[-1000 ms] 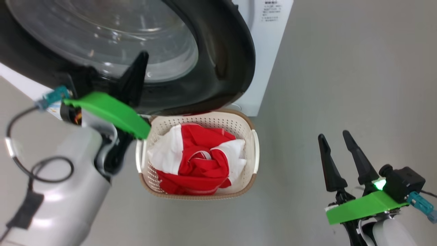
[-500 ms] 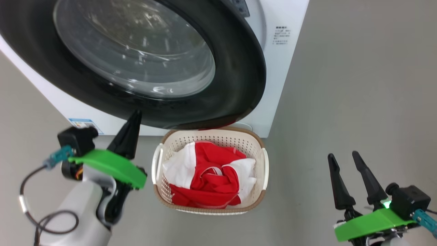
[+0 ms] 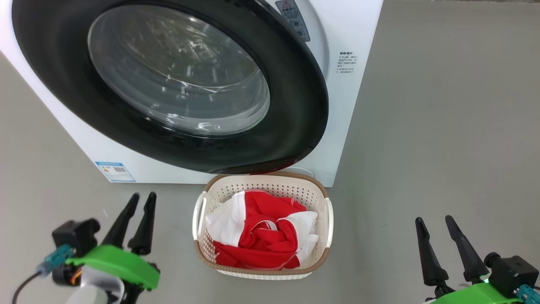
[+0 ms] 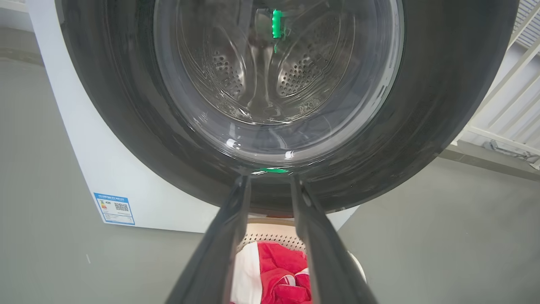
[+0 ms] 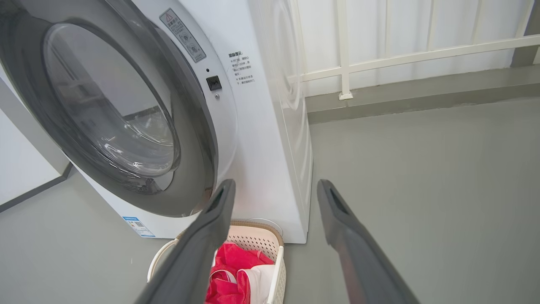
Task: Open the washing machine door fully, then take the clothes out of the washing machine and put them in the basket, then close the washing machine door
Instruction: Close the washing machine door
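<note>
The washing machine [image 3: 350, 109] stands at the top of the head view. The washing machine door [image 3: 297, 105], black-rimmed with a glass bowl, stands partly open, not latched. Below it on the floor sits the basket [image 3: 211, 185] with the red and white clothes [image 3: 261, 232] inside. My left gripper [image 3: 143, 196] hovers at the lower left, left of the basket, fingers slightly parted and empty. In the left wrist view the left gripper [image 4: 268, 180] points at the door's [image 4: 443, 105] lower rim. My right gripper [image 3: 433, 219] is open and empty at the lower right.
A grey floor [image 3: 443, 147] stretches wide to the right of the machine. A white railing [image 5: 379, 63] and a low kerb run behind the machine's side. A blue label [image 3: 114, 171] marks the machine's lower left corner.
The head view has shifted. The door has stayed about where it was, still partly open. My left gripper has drawn back from the door to the lower left and its fingers have parted.
</note>
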